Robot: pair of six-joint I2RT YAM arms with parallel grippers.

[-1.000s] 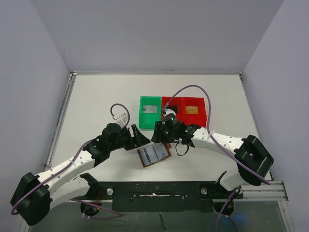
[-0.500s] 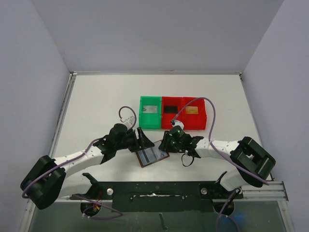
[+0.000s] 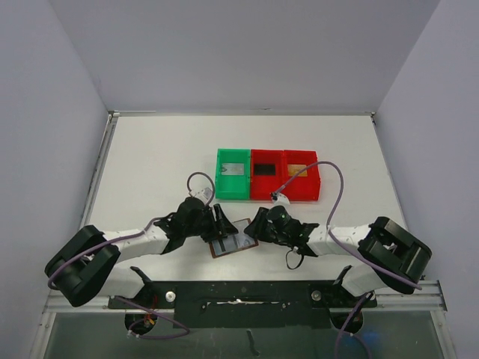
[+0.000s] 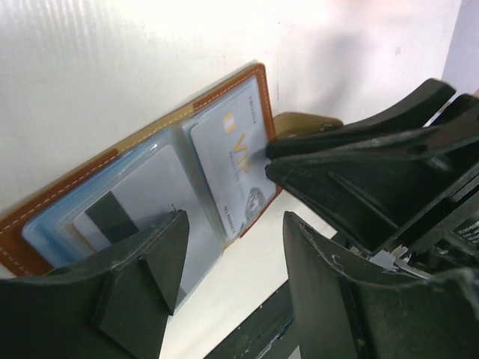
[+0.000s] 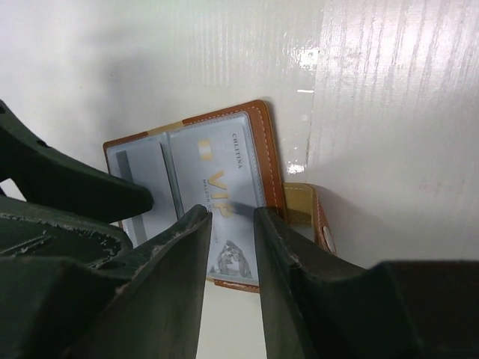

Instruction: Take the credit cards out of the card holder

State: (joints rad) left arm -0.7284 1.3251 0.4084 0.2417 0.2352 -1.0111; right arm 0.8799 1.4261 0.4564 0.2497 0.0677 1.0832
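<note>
Top external view: both arms reach inward and meet over the card holder (image 3: pixel 233 242) on the white counter (image 3: pixel 150 164).
Card holder: brown, lying open and flat close to the near edge of the counter, about midway along it, with its clear pockets facing up.
Tab (image 5: pixel 305 206): small and brown, sticking out past the holder's edge on the right arm's side.
VIP card (image 4: pixel 228 161): pale, sitting inside the pocket nearer the tab.
Striped card (image 4: pixel 142 198): grey with a black stripe, sitting inside the other pocket.
Left hand (image 4: pixel 236 224): fingers spread wide with nothing between them, low over the striped card's side of the holder. The right wrist view shows one finger (image 5: pixel 112 191) pointing at that pocket; contact cannot be told.
Right hand (image 5: pixel 230 213): fingers only a narrow gap apart, nothing clamped between them, tips down at the face of the VIP card.
Green tray (image 3: pixel 232 191): near the counter's middle, holding a grey card (image 3: pixel 234 169).
Middle red tray (image 3: pixel 267 191): touching the green tray, holding a black card (image 3: pixel 263 170).
Right red tray (image 3: pixel 301 194): next in the row, holding a golden-orange card (image 3: pixel 298 170).
</note>
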